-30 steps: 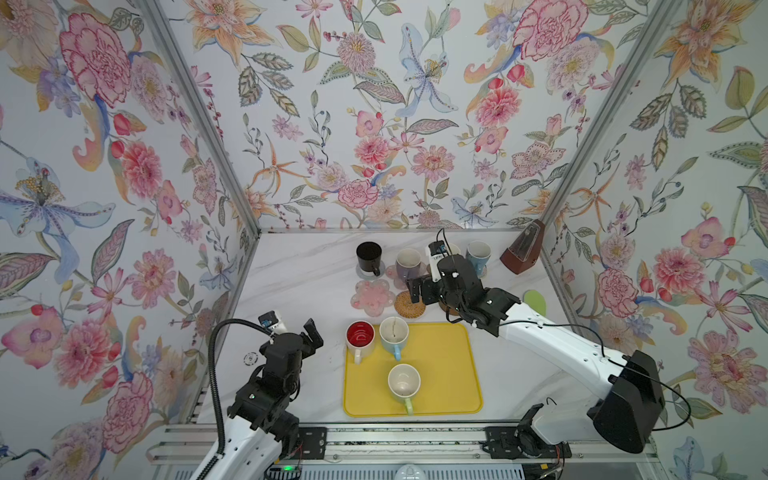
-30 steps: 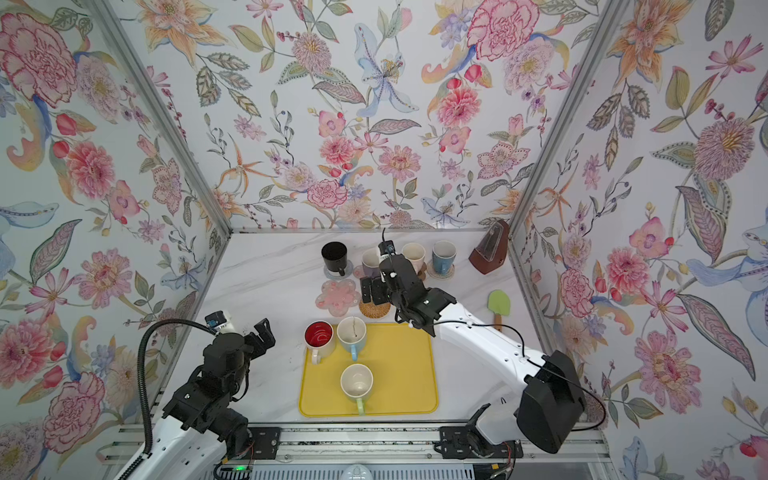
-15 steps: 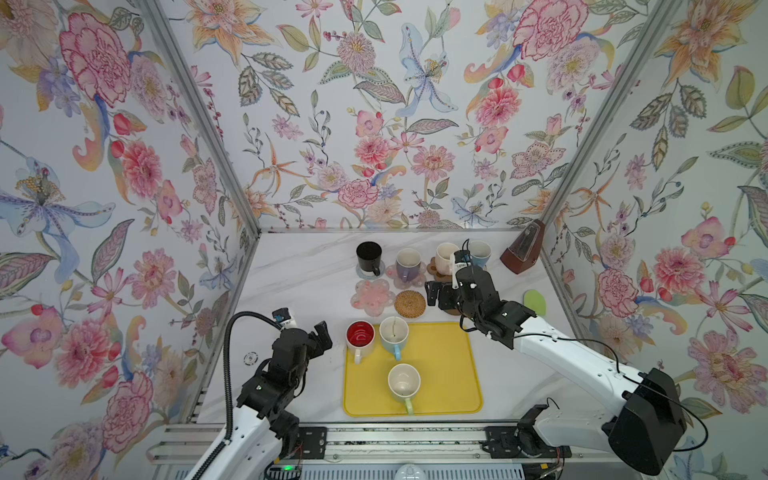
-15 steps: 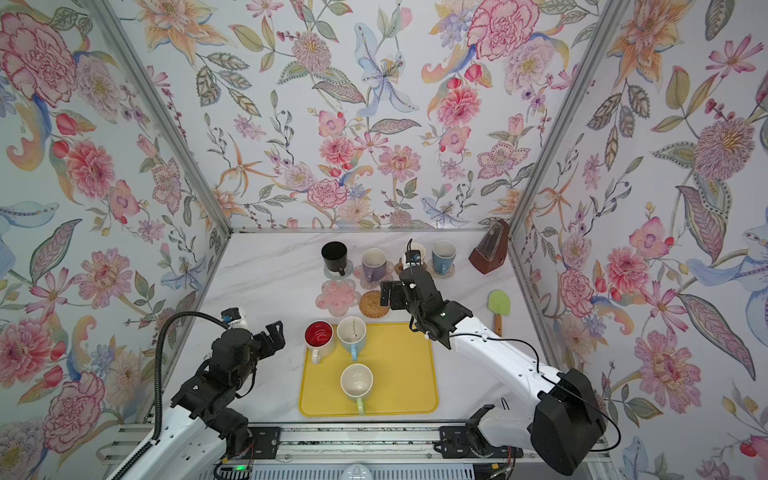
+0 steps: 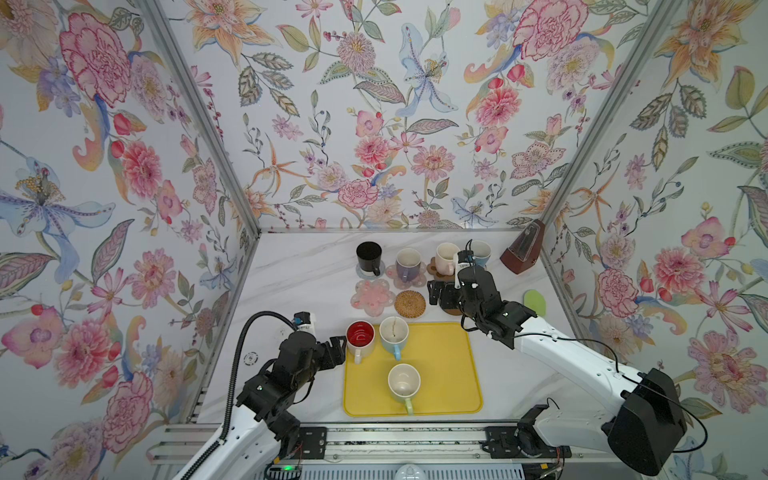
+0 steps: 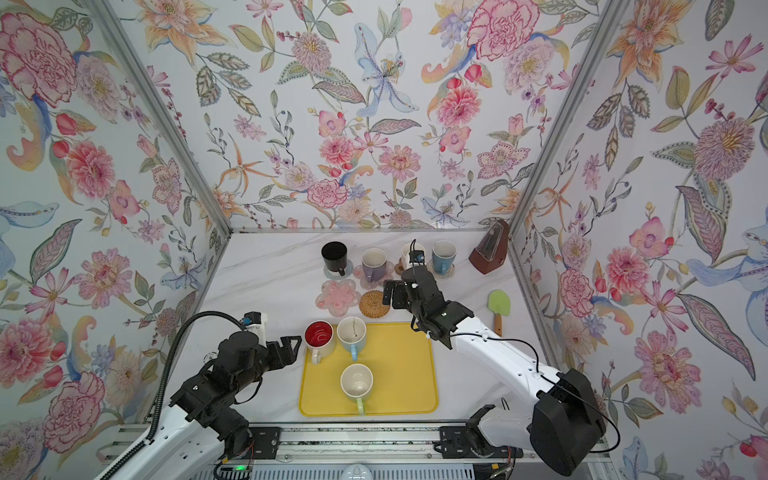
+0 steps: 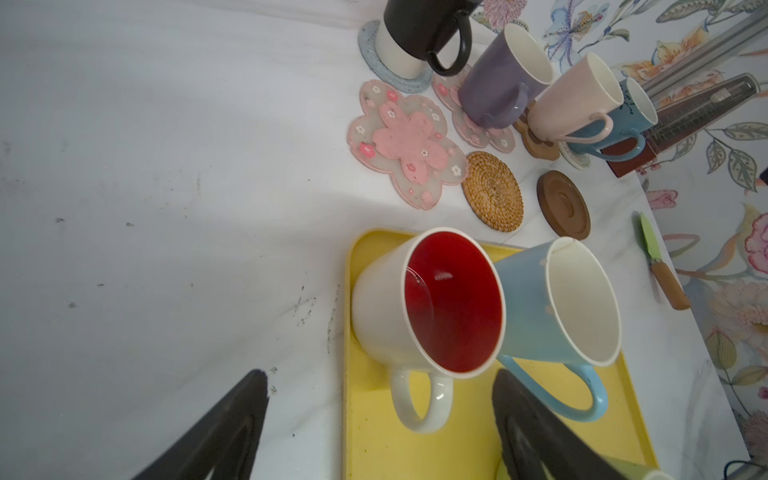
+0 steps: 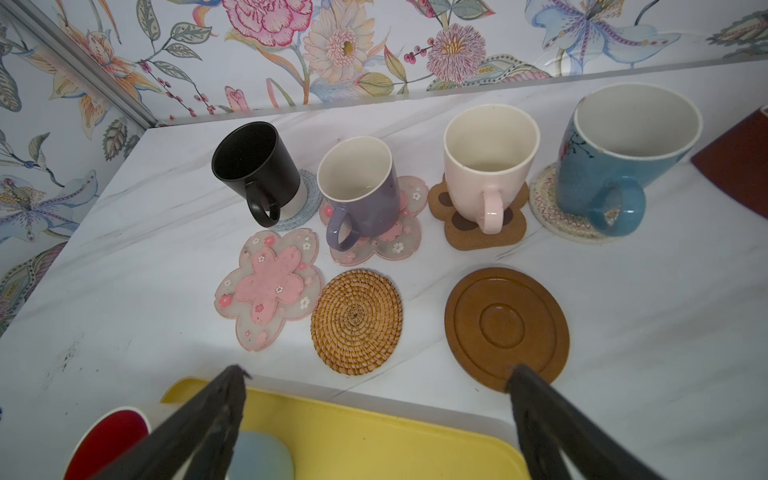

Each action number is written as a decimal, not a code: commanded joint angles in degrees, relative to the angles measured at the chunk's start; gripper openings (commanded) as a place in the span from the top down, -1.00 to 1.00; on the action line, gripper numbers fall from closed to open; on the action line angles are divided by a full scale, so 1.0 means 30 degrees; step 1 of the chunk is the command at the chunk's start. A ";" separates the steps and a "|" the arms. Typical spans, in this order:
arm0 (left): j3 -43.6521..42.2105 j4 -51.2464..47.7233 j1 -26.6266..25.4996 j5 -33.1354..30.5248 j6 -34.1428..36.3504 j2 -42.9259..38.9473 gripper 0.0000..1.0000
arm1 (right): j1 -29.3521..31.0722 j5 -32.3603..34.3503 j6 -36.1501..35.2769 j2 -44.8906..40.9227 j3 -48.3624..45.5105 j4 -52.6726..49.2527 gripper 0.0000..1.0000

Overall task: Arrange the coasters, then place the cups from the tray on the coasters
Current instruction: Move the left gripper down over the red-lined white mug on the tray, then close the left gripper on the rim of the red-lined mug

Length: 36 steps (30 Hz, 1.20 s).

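The white marble-veined surface (image 5: 299, 282) is sitting inside a booth whose walls (image 5: 374, 124) are carrying floral wallpaper, with aluminium posts (image 5: 199, 124) running up the corners. The yellow tray (image 5: 449, 374) is lying at the near middle, carrying the white mug (image 5: 359, 338) with its red inside, the light blue mug (image 5: 394, 332) and the green mug (image 5: 404, 382).

Along the back, the black mug (image 5: 369, 254), purple mug (image 5: 408, 264), pink mug (image 5: 445, 255) and blue mug (image 5: 482, 251) are standing on coasters. In front of them the pink flower coaster (image 5: 373, 294), rattan coaster (image 5: 409, 303) and wooden disc (image 8: 507, 328) are lying uncovered.

The left hand (image 5: 340, 351) is hovering spread at the tray's left edge, with the white mug's handle ahead of its fingers and apart from both. The right hand (image 5: 441, 295) is hanging spread above the wooden disc, pinching nothing. A metronome (image 5: 523, 252) is standing in the far right corner, and a green spatula (image 6: 498, 305) is lying near the right wall.
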 commanded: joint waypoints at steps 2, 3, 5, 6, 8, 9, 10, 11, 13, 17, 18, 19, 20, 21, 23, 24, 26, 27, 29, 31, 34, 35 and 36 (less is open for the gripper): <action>0.1331 -0.1164 -0.2082 -0.1415 -0.0401 0.1032 -0.71 | -0.0124 0.0008 0.0364 -0.0282 -0.0023 0.0134 -0.99; 0.1538 -0.1483 -0.2528 -0.1816 -0.0315 0.1269 -0.71 | -0.0127 0.0029 0.0363 -0.0317 -0.0103 0.0170 -0.98; 0.1930 -0.2202 -0.3304 -0.2313 -0.0303 0.1714 -0.71 | -0.0181 0.0075 0.0356 -0.0456 -0.0150 0.0149 -0.98; 0.2079 -0.2408 -0.3475 -0.2257 -0.0334 0.1868 -0.70 | -0.0176 0.0066 0.0352 -0.0504 -0.0124 0.0081 -0.98; 0.2180 -0.2635 -0.3798 -0.1947 -0.0378 0.2151 -0.69 | -0.0189 0.0162 0.0346 -0.0645 -0.0245 0.0074 -0.98; 0.2193 -0.2683 -0.3963 -0.1819 -0.0418 0.2261 -0.68 | -0.0200 0.0205 0.0342 -0.0710 -0.0364 0.0154 -0.98; 0.2171 -0.2730 -0.4093 -0.1736 -0.0449 0.2395 -0.67 | -0.0239 0.0157 0.0368 -0.0731 -0.0450 0.0200 -0.99; 0.2178 -0.2756 -0.4207 -0.1683 -0.0522 0.2537 -0.67 | -0.0262 0.0115 0.0388 -0.0707 -0.0461 0.0216 -0.98; 0.2324 -0.2707 -0.4477 -0.1442 -0.0569 0.3016 -0.64 | -0.0296 -0.0010 0.0477 -0.0682 -0.0386 0.0168 -0.98; 0.2511 -0.2702 -0.5215 -0.1620 -0.0554 0.3918 -0.62 | -0.0337 -0.0044 0.0516 -0.0660 -0.0608 0.0407 -0.98; 0.2544 -0.2711 -0.5359 -0.1678 -0.0596 0.4145 -0.61 | -0.0348 -0.0124 0.0525 -0.0624 -0.0528 0.0355 -0.98; 0.2576 -0.2664 -0.5426 -0.1757 -0.0598 0.4351 -0.61 | -0.0348 -0.0155 0.0551 -0.0564 -0.0464 0.0286 -0.98; 0.2603 -0.2545 -0.5506 -0.1684 -0.0572 0.4512 -0.61 | -0.0348 -0.0177 0.0576 -0.0565 -0.0470 0.0313 -0.99; 0.2590 -0.2362 -0.5570 -0.1672 -0.0490 0.4696 -0.61 | -0.0348 -0.0194 0.0580 -0.0552 -0.0500 0.0373 -0.98; 0.2577 -0.2080 -0.5571 -0.1852 -0.0396 0.5160 -0.60 | -0.0363 -0.0258 0.0652 -0.0512 -0.0633 0.0526 -0.99; 0.2705 -0.2034 -0.5585 -0.1937 -0.0295 0.5496 -0.59 | -0.0348 -0.0334 0.0683 -0.0446 -0.0592 0.0484 -0.98; 0.3013 -0.1930 -0.5570 -0.2001 -0.0034 0.6186 -0.57 | -0.0364 -0.0377 0.0727 -0.0398 -0.0471 0.0304 -0.98; 0.3151 -0.1913 -0.5571 -0.2003 0.0126 0.6564 -0.57 | -0.0372 -0.0403 0.0741 -0.0398 -0.0472 0.0311 -0.98; 0.3490 -0.1965 -0.5570 -0.2134 0.0367 0.7277 -0.54 | -0.0371 -0.0387 0.0784 -0.0491 -0.0609 0.0402 -0.98; 0.3785 -0.2061 -0.5571 -0.2237 0.0529 0.7898 -0.51 | -0.0385 -0.0412 0.0788 -0.0509 -0.0549 0.0333 -0.98; 0.3816 -0.1789 -0.5572 -0.2121 0.0692 0.8569 -0.45 | -0.0377 -0.0460 0.0940 -0.0638 -0.0745 0.0397 -0.99; 0.3818 -0.1714 -0.5571 -0.2149 0.0734 0.8713 -0.44 | -0.0392 -0.0437 0.0951 -0.0657 -0.0829 0.0462 -0.99; 0.3827 -0.1681 -0.5568 -0.2257 0.0742 0.8986 -0.43 | -0.0378 -0.0483 0.0975 -0.0649 -0.0899 0.0479 -0.98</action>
